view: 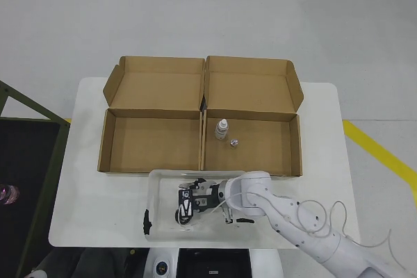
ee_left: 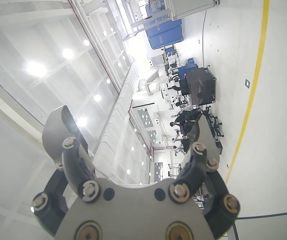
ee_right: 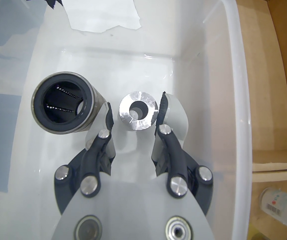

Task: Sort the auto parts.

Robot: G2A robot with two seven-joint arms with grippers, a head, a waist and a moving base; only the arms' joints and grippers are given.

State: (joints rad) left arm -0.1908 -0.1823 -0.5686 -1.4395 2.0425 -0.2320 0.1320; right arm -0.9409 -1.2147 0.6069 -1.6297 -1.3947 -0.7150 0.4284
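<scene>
My right gripper (ee_right: 136, 103) is down inside a clear plastic bin (ee_right: 233, 51) at the table's front. Its open fingers straddle a small silver metal bushing (ee_right: 138, 112) that stands on end. One pad touches the bushing's side; the other stands a small gap off. Beside that finger lies a larger linear bearing (ee_right: 63, 102) with a black bore. In the top view the right gripper (view: 187, 203) sits in the left half of the bin (view: 150, 201). My left gripper (ee_left: 132, 114) points out across the room, open and holding nothing.
Behind the bin stand two open cardboard boxes. The left box (view: 153, 142) has a bare floor. The right box (view: 264, 146) holds a small white bottle (view: 222, 128) and a small metal part (view: 233, 143). A torn white label (ee_right: 101, 8) is stuck on the bin's end wall.
</scene>
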